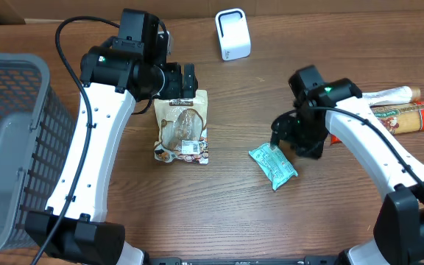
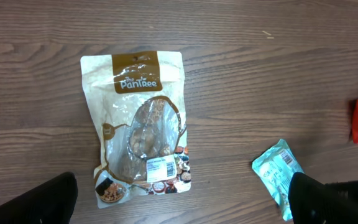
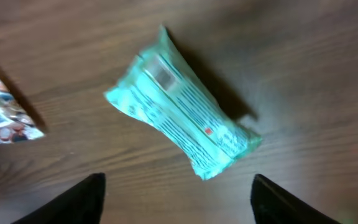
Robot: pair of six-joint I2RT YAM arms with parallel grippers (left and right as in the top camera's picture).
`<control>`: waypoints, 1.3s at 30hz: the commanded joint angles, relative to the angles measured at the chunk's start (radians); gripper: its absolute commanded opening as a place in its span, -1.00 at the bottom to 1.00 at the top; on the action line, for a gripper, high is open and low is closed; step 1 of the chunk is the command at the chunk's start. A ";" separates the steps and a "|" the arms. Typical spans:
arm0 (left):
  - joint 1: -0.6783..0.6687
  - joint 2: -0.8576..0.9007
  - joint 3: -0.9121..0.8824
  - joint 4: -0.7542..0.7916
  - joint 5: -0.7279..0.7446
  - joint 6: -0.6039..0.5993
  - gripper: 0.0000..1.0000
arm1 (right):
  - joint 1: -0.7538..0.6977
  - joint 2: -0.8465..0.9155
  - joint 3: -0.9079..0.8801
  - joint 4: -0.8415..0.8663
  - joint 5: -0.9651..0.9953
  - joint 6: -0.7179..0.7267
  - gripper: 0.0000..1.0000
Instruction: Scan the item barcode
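Brown wood-grain tabletop (image 1: 227, 221) fills every view, with cardboard along its far edge. At the middle lies a tan "The Pantree" snack pouch (image 1: 182, 126), flat and face up. Its brown header points to the far edge, and a white printed label (image 2: 158, 169) sits near its lower end.

The left gripper (image 1: 175, 87) hangs over the pouch's header end. In the left wrist view its two black fingertips show at the bottom corners, spread as wide as they go, with nothing between them and no contact with the pouch.

Right of the pouch in the overhead view, and a little nearer the front edge, a teal packet (image 1: 273, 163) lies flat on the wood, turned at an angle. The right gripper (image 1: 294, 140) is just above the packet's far-right end. In the right wrist view its fingers stand well apart, and the packet lies clear of both, so it holds nothing. That view is blurred: a small grey patch (image 3: 161, 74) on the packet may be its barcode, but I cannot read it.

Beyond the pouch and to its right stands a white barcode scanner (image 1: 232, 34). Far to the pouch's right lie a red packet (image 1: 411, 118) and a white tube (image 1: 392, 94). To the pouch's left is a grey mesh basket (image 1: 20, 73).
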 commanded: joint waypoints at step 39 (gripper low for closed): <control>0.003 0.009 0.005 0.002 -0.006 -0.010 0.99 | -0.066 -0.002 -0.349 0.301 0.258 0.011 0.09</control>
